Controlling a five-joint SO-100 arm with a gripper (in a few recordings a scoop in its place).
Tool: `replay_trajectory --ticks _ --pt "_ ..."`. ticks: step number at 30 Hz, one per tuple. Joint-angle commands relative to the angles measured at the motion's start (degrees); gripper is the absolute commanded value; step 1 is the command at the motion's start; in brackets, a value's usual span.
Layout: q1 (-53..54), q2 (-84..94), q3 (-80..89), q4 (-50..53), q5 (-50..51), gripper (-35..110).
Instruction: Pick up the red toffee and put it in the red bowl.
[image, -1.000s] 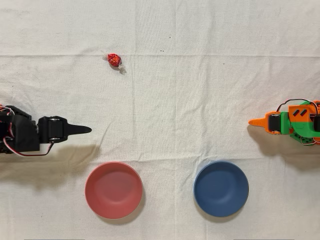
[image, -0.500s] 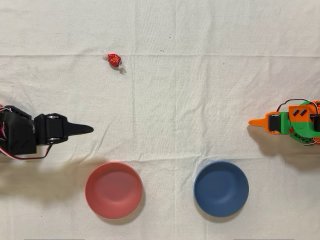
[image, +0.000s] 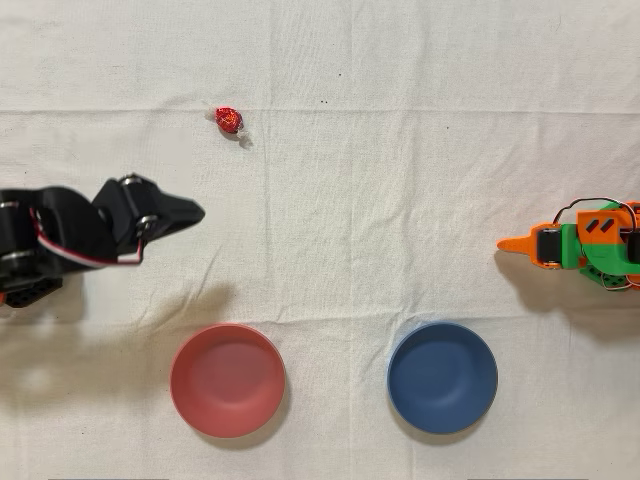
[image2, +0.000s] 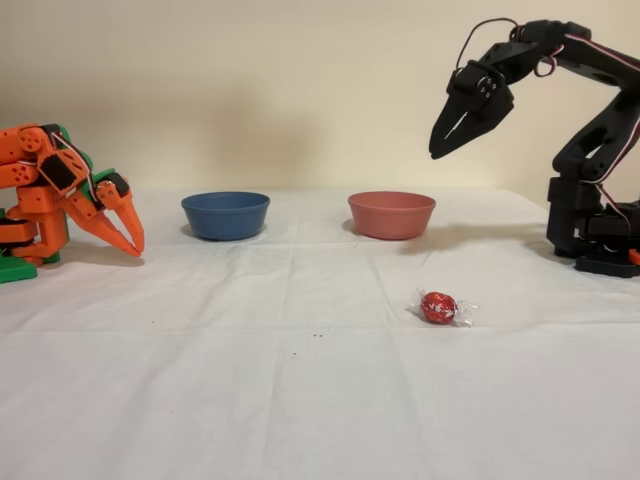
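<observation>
Black arm (image2: 590, 120) raised, pincer (image2: 445, 138) high above the table (image2: 300, 400), tips pointing down. In the fixed view a thin slit shows between the fingers near the base, tips nearly meeting, so close to together, holding nothing. In the overhead view the pincer (image: 190, 212) sits at the left, aimed right, its shadow on the cloth below it. Toffee (image: 229, 120) lies on the cloth, untouched, up and right of the pincer in the overhead view, well apart from it. In the fixed view the toffee (image2: 438, 307) lies in front of the red bowl (image2: 391, 214), nearer the camera, clear wrapper ends sticking out sideways. Red bowl (image: 227, 380) sits upright, nothing in it, lower left of centre in the overhead view. Blue bowl (image: 442, 377) sits to its right there, also with nothing in it; in the fixed view the blue bowl (image2: 225, 214) is on the left of the red one. Orange arm (image: 585, 245) idle at the right edge in the overhead view, at the left in the fixed view (image2: 60, 195), tips down by the cloth.
</observation>
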Motion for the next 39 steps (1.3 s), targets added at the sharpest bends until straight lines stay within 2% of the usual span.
replay_trajectory --ticks 1,8,15,26,39 --pt "-7.47 -4.92 -9.76 2.81 -1.05 1" --pt "-17.58 -10.99 -14.15 5.01 -0.44 3" --pt "-23.03 -18.81 -16.17 1.85 2.11 1" --pt "-24.61 -27.33 -15.03 -7.38 0.7 5" --pt "-24.61 -31.46 -11.25 -13.97 1.41 28"
